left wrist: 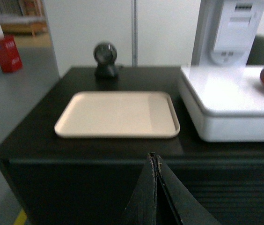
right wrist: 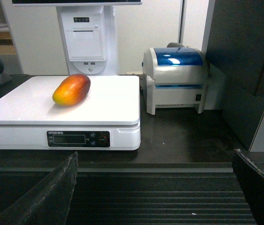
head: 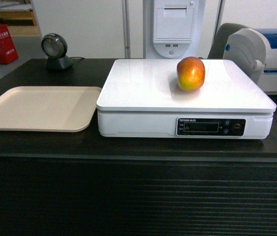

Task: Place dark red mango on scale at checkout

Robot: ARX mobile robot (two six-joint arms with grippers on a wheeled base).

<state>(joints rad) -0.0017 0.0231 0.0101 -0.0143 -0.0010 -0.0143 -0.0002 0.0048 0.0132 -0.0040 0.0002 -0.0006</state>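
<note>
Here the dark red mango (head: 191,73) lies on its side on the glossy white top of the scale (head: 143,93), toward the back right part of the platform, touched by neither gripper; in the right wrist view it shows deep red at one end and orange-yellow at the other, and in the left wrist view only a sliver of it appears at the right edge. The scale's black display panel (head: 210,127) with its buttons faces forward, and the scale stands on the nearly black checkout (head: 138,196) with its ribbed front. Just beside the scale on its left lies a flat beige tray (head: 38,108), close but not clearly touching it. Behind the tray, at the counter's back edge, stands a round dark barcode scanner (head: 55,50). Behind the scale rises a white receipt printer on a stand (head: 174,27), and to the scale's right sits a white label printer with a blue lid (right wrist: 176,77). A red box (head: 0,43) stands on the floor far left. The left gripper (left wrist: 155,187) is low in front of the counter, its dark fingers pressed together with nothing between them. The right gripper (right wrist: 162,192) also hangs before the ribbed front, its fingers (right wrist: 52,197) spread wide apart and holding nothing.
</note>
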